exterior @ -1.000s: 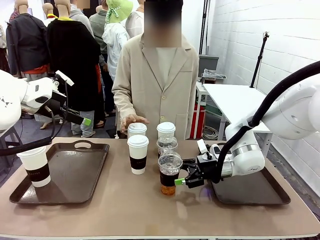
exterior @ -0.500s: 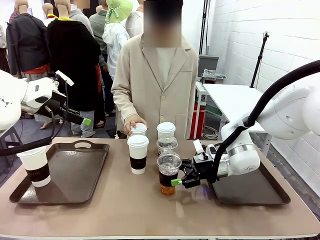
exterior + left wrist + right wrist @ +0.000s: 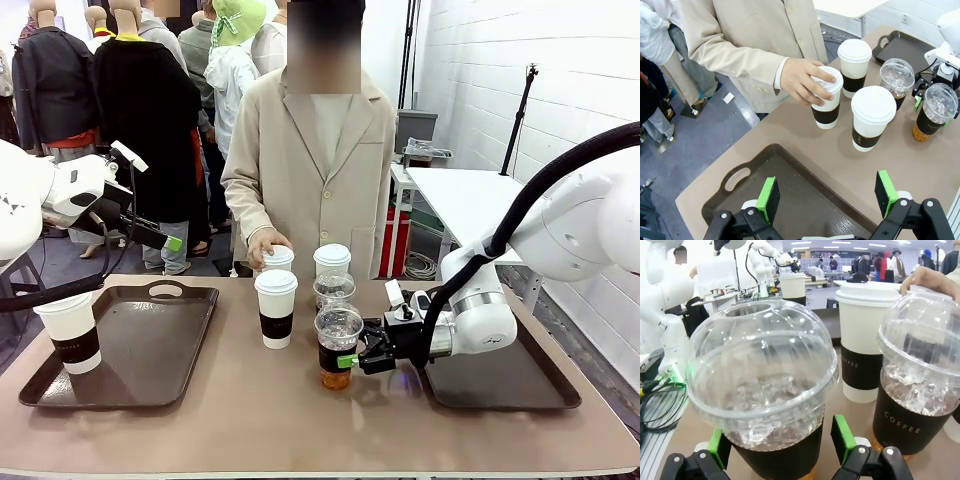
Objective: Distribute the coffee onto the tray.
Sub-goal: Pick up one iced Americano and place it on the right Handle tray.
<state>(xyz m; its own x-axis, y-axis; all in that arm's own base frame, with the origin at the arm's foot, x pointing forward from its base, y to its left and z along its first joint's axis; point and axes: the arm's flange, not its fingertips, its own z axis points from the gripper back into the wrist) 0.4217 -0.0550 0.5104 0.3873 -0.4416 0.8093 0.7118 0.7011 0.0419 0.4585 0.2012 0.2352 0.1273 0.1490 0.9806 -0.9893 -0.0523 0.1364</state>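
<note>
Table (image 3: 200, 430) middle, right hand (image 3: 346, 357) astride iced cup (image 3: 338, 328)

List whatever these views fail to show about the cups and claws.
- Right wrist view: base of the near iced cup, cut off by the bottom edge; whether the pads of the right claw touch its sleeve is unclear.
- Front view: rear white cup, mostly hidden by the person's hand and the front white cup.
- Front view: far iced cup, lower half behind the near one.
</note>
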